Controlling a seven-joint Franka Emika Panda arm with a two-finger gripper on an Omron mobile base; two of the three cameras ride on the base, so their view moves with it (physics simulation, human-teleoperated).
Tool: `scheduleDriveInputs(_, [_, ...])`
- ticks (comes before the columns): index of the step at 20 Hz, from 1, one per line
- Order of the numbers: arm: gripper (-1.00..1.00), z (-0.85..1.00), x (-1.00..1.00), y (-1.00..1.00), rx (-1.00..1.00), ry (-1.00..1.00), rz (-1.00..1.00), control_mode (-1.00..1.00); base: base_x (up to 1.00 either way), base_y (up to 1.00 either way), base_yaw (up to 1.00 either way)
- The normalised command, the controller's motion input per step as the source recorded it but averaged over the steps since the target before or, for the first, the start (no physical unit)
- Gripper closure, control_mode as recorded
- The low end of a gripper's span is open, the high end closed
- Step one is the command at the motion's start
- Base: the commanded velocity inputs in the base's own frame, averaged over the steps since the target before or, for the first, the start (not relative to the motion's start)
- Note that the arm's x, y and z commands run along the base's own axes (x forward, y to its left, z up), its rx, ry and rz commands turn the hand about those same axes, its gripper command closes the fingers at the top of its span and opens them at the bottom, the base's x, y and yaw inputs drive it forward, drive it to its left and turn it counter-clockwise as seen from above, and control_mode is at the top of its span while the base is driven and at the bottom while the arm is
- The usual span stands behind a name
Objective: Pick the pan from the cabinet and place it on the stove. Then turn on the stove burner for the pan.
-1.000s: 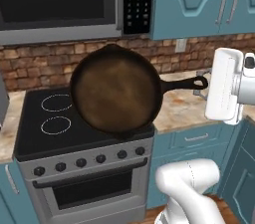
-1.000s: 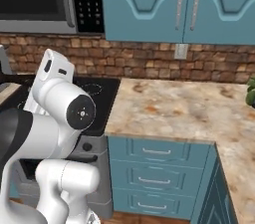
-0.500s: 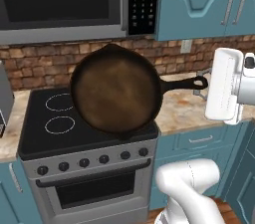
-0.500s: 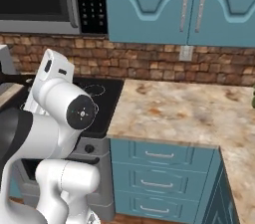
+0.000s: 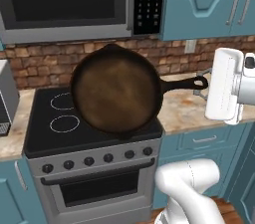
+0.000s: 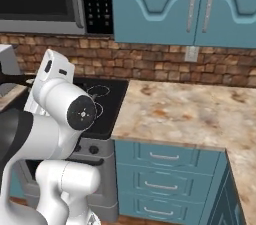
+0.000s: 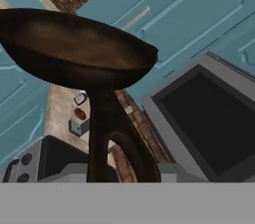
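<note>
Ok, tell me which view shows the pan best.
The left base view: the whole pan shows there, cooking face and handle, held up over the stove. The hand view gives its rim and handle from behind.

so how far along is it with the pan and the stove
Done: the pan is out of the cabinet, whose doors are shut. In hand: the gripper holds it by the handle end, tilted on edge in the air over the stove. Left: set it flat on a burner, then turn that burner's knob.
</note>
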Motion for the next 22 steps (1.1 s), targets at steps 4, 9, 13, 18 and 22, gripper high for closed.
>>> scheduleDriveInputs(4, [1.0, 0.0, 0.0, 0.0, 0.0, 0.0, 0.0, 1.0, 0.0, 0.33, 0.0])
scheduleDriveInputs(9, [1.0, 0.0, 0.0, 0.0, 0.0, 0.0, 0.0, 1.0, 0.17, 0.39, 0.0])
scheduleDriveInputs(13, [1.0, 0.0, 0.0, 0.0, 0.0, 0.0, 0.0, 1.0, 0.32, 0.26, 0.0])
scheduleDriveInputs(18, [1.0, 0.0, 0.0, 0.0, 0.0, 0.0, 0.0, 1.0, 0.37, 0.19, 0.0])
scheduleDriveInputs(22, [1.0, 0.0, 0.0, 0.0, 0.0, 0.0, 0.0, 1.0, 0.2, 0.32, 0.0])
